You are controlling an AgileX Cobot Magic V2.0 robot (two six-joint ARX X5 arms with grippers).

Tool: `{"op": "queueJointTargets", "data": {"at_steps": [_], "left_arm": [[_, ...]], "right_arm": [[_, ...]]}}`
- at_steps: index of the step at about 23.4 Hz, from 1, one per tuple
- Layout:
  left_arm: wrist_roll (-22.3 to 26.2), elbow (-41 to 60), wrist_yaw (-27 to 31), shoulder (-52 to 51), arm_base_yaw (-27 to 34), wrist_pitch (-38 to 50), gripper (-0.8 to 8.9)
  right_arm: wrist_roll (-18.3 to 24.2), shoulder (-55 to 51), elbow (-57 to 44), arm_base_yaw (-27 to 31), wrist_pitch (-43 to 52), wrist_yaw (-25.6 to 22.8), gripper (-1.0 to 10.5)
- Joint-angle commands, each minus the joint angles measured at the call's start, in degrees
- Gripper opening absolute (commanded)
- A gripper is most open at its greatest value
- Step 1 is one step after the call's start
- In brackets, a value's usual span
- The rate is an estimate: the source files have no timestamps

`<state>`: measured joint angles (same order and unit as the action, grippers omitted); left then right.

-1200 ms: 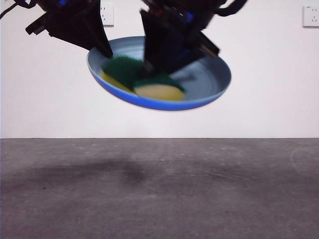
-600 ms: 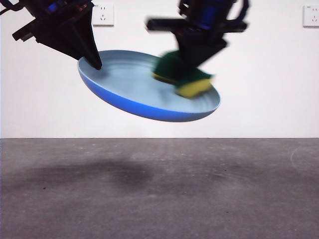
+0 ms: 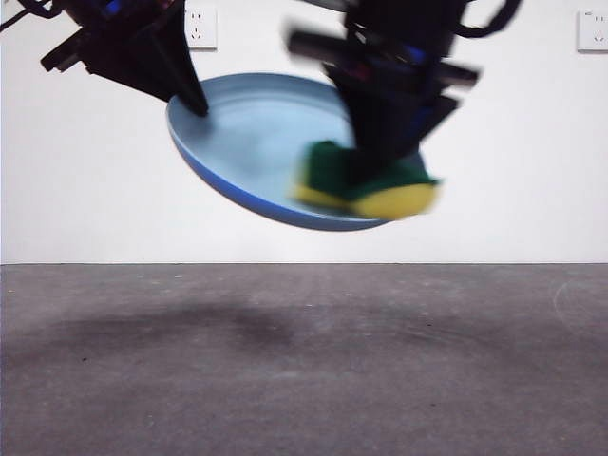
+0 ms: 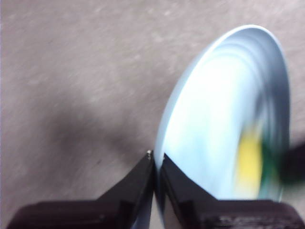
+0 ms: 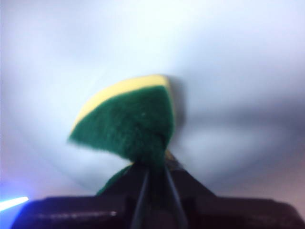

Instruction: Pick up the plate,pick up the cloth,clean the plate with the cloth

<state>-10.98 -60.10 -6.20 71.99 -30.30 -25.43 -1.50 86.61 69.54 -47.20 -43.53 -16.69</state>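
The light-blue plate [image 3: 256, 142] hangs tilted in the air, well above the table. My left gripper [image 3: 195, 103] is shut on its rim at the upper left; the left wrist view shows the jaws pinching the rim [image 4: 156, 157] of the plate [image 4: 214, 119]. My right gripper [image 3: 375, 176] is shut on the cloth [image 3: 366, 185], a yellow sponge with a green top, and presses it against the plate's lower right part. In the right wrist view the cloth [image 5: 131, 119] is squeezed between the jaws against the pale plate [image 5: 228, 71]. It shows as a yellow blur in the left wrist view [image 4: 250, 157].
The grey table [image 3: 304, 361] lies far below both arms. A white wall with two sockets [image 3: 202, 27] stands behind.
The right gripper has swept the cloth down and toward the plate's lower right rim. The plate has tilted a bit and shifted slightly right in the left gripper.
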Motion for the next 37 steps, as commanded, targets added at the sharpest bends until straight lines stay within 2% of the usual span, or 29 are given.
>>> {"op": "queueJointTargets", "data": {"at_steps": [1,4,6,10,13,27,28,29,32,33,37], "left_arm": [[1.75,0.02,-1.4,-0.28,0.09,-2.34,-0.08],[3.87,0.02,-1.03,-0.28,0.11,-5.4,-0.08],[5.49,0.02,1.4,-0.15,0.09,-6.84,-0.08],[8.09,0.04,9.29,0.61,0.13,-8.5,-0.08],[8.2,0.04,11.08,2.03,1.05,-8.28,-0.08],[8.24,0.04,10.29,19.63,9.05,-1.27,0.07],[8.24,0.04,10.12,20.7,9.27,-1.33,0.36],[8.24,0.04,10.08,21.7,9.53,-1.66,1.12],[8.24,0.04,10.34,23.98,9.86,-1.92,4.11],[8.22,0.04,10.34,24.39,9.84,-1.92,4.75],[8.22,0.04,10.64,24.0,9.84,-1.9,4.85]], "right_arm": [[0.42,-0.63,-0.37,1.38,3.54,-20.46,-0.2],[1.14,-3.39,-0.35,1.77,10.01,-20.63,-0.2],[1.16,-5.88,-0.35,1.77,13.73,-20.13,-0.2],[0.72,-11.43,-0.35,1.64,18.16,-12.66,-0.2],[-0.57,-15.21,-0.35,1.66,18.1,-8.57,-0.2],[-1.92,-25.77,-0.35,1.66,9.4,-8.72,-0.2],[-1.92,-26.08,-0.35,1.66,8.72,-8.72,-0.2],[-1.95,-26.23,-0.35,1.66,8.2,-8.72,-0.2],[-2.12,-26.4,-0.37,1.66,6.6,-8.72,-0.2],[-2.12,-26.4,-0.37,1.66,6.05,-8.72,-0.2],[-2.14,-26.14,-0.37,1.66,5.44,-8.7,-0.2]]}}
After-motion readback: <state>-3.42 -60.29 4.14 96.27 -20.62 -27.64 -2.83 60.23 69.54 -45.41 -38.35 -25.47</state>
